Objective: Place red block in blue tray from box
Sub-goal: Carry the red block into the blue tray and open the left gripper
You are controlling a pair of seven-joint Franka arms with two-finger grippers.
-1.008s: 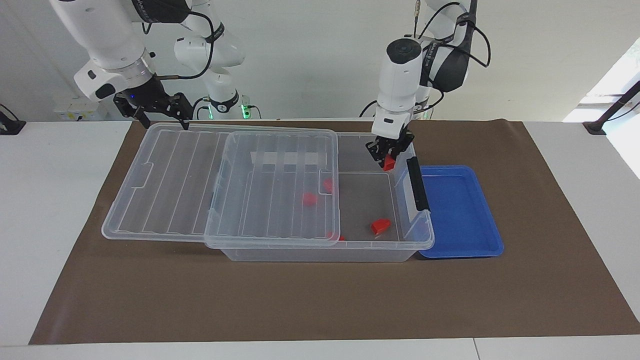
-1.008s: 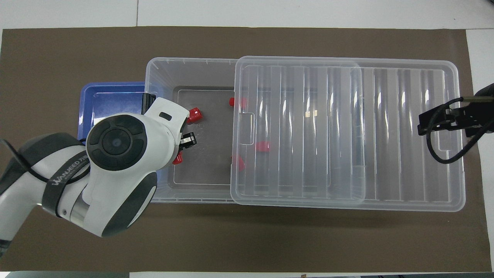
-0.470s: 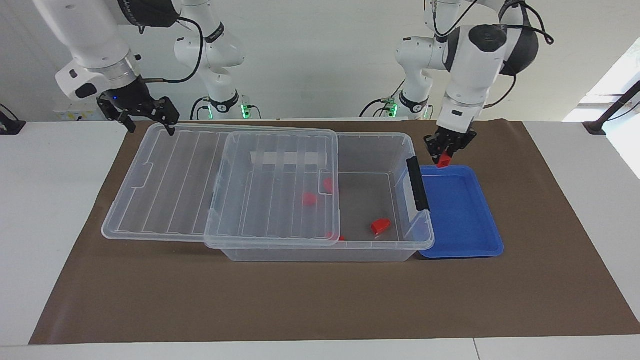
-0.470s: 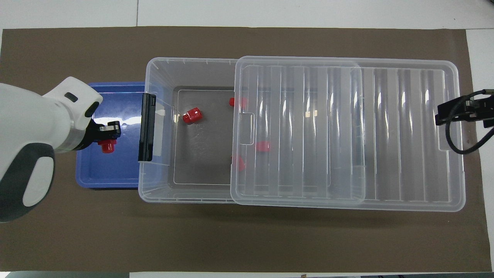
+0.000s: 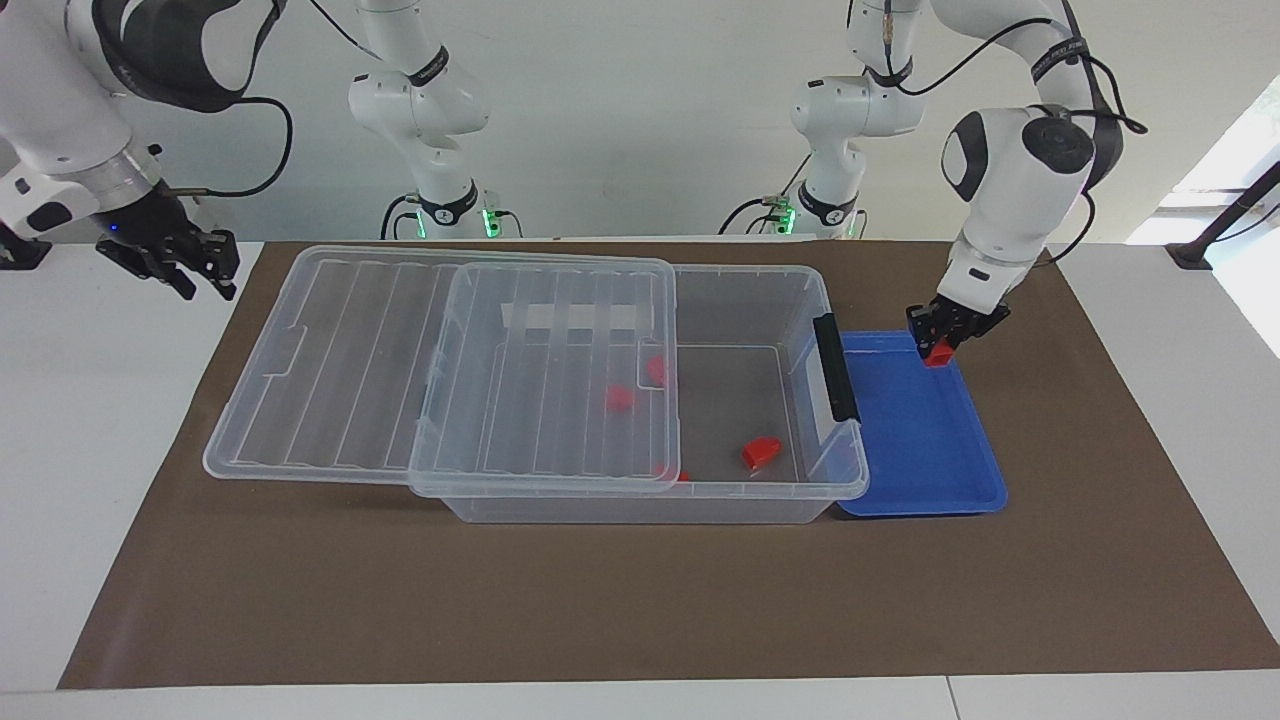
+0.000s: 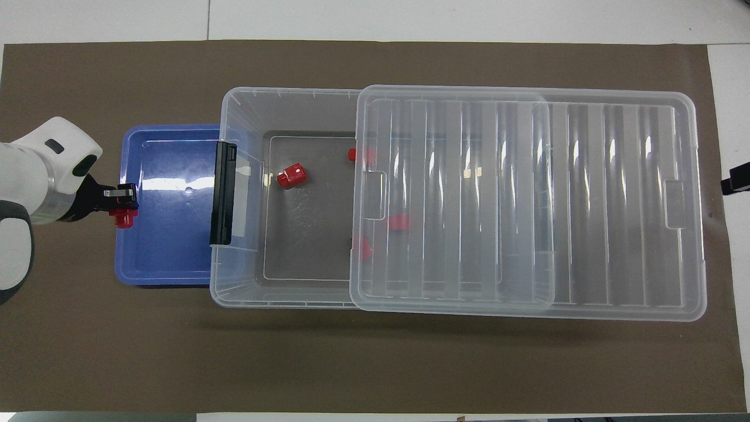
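My left gripper point(image 5: 940, 343) point(image 6: 120, 210) is shut on a red block point(image 5: 938, 353) point(image 6: 123, 220). It holds the block well above the blue tray point(image 5: 925, 445) point(image 6: 170, 249), over the rim that faces away from the box. The box point(image 5: 650, 506) point(image 6: 237, 111) is a clear bin beside the tray, its ribbed lid point(image 5: 340, 370) point(image 6: 615, 205) slid partway off toward the right arm's end. My right gripper point(image 5: 195, 272) hangs over the white table past the lid's end; only its tip point(image 6: 735, 179) shows in the overhead view.
A loose red block point(image 5: 761, 452) point(image 6: 292, 175) lies on the box's uncovered floor. Three more point(image 5: 619, 398) point(image 6: 398, 221) show through the lid. A black latch handle point(image 5: 835, 367) point(image 6: 222, 193) stands on the box wall beside the tray. A brown mat point(image 5: 640, 600) covers the table.
My left gripper carried the red block out of the box and across the tray to its outer rim. My right gripper drew back from the lid's end to over the white table.
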